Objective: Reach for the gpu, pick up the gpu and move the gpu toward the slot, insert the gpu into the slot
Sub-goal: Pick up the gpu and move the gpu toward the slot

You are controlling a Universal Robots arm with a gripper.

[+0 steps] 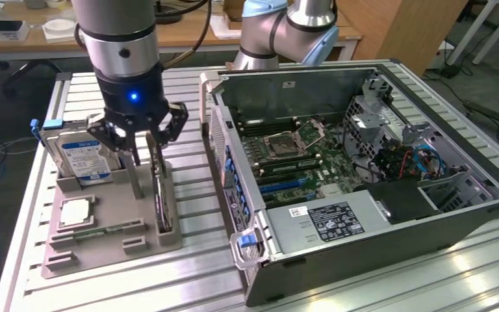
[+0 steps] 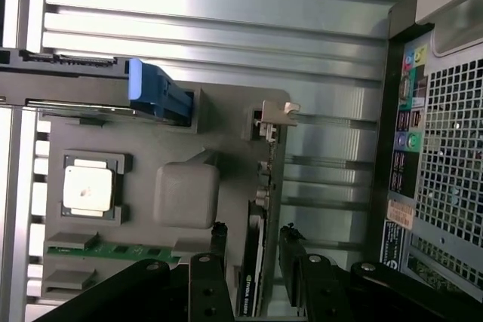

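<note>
Over the grey holder (image 1: 102, 250) at the exterior view's left, I see the fingers (image 1: 135, 174) straddling the gpu (image 1: 161, 198). It stands on edge in a groove on the side of the holder nearest the computer case (image 1: 345, 221). On my wrist view the fingers (image 2: 293, 250) are spread, one on each side of the gpu (image 2: 253, 280). A sliver of gap shows between each finger and the card, so I read no pinch. In the same holder the blue-labelled hard drive (image 1: 80, 156) stands upright and the square processor chip (image 1: 75, 211) lies flat. The case lies open on the desk (image 1: 189, 286), just to the exterior view's right of the holder.
</note>
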